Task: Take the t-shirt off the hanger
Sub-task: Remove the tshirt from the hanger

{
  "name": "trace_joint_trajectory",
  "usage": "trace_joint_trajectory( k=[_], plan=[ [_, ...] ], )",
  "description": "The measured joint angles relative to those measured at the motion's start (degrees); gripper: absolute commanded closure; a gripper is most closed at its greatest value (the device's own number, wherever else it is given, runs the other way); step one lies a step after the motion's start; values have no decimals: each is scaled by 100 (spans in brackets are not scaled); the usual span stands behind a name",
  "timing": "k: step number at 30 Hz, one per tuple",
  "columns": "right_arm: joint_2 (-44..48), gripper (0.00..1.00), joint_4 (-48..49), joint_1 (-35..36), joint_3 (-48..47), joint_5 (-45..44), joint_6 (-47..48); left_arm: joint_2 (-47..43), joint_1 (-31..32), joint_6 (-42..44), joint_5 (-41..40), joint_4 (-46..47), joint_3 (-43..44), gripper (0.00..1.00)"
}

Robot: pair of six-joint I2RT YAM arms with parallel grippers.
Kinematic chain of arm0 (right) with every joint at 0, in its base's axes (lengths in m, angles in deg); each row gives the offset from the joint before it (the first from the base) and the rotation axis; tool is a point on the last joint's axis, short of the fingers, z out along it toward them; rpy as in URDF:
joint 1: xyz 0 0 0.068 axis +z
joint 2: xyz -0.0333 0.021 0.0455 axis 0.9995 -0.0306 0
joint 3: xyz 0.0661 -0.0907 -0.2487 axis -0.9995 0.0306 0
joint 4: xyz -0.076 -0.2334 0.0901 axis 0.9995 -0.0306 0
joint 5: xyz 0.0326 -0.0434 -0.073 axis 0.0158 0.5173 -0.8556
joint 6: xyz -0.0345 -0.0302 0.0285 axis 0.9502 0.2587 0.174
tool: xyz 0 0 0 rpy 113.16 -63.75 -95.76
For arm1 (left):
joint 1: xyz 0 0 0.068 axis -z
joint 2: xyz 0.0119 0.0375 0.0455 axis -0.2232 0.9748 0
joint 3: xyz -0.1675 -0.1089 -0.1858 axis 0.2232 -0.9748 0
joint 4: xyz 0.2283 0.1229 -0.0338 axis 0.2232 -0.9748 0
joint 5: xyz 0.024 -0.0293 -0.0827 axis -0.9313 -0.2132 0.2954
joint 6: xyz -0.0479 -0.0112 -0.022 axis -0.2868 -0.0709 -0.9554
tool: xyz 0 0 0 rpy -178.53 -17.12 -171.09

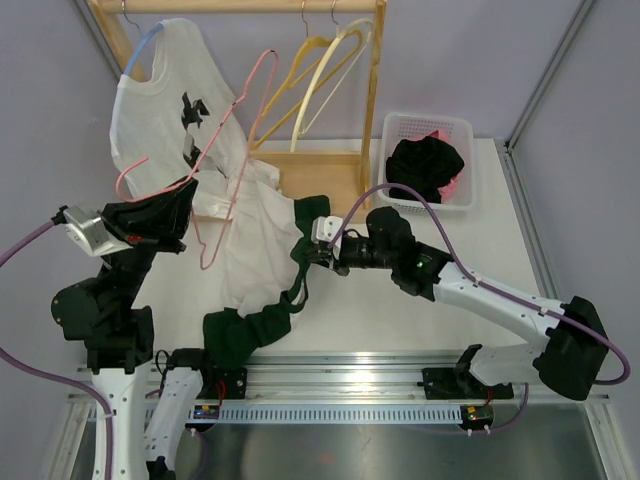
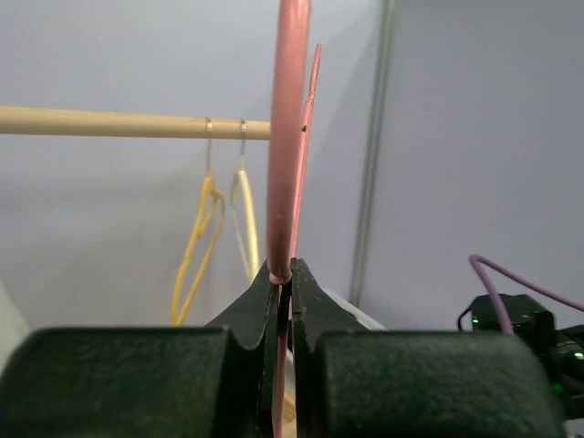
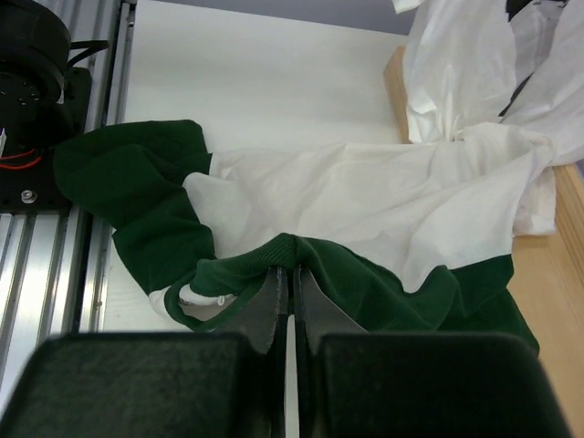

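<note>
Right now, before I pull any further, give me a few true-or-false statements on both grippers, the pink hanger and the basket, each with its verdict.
1. The left gripper is clamped on the pink hanger. True.
2. The right gripper is open above the basket. False: it is shut on the green edge of the t-shirt, away from the basket.
3. The basket holds a black garment. True.
4. The pink hanger hangs from the wooden rod. False: it is off the rod, held in the left gripper.
5. Two yellow hangers hang on the rod. True.
</note>
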Motion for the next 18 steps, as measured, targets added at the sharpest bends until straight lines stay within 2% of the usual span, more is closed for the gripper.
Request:
trace_joint_trajectory(
  k=[6,11,12,13,14,15,16,18],
  plan=[
    [-793,100,-603,24,-634,179,72,-50,0,841,-542,-417,-146,100],
    [-1934,87,-457,68,-651,20,-146,116,-2,1054,-625,-638,-411,100],
    [-2177,82,-387,70,-627,-17,-221,195,0,1080,-643,-686,-450,100],
    [-2389,69,-297,72,-577,-52,-304,284,0,1095,-669,-752,-466,100],
    [-2559,55,-127,72,-483,-76,-389,372,0,1104,-699,-839,-468,100],
    [-2691,33,50,72,-348,-74,-474,457,0,1106,-721,-909,-468,100],
    [-2780,21,203,72,-199,-72,-586,518,0,1110,-734,-968,-468,100],
    [-2865,8,444,72,55,-48,-723,605,-2,1108,-732,-1014,-474,100]
  ],
)
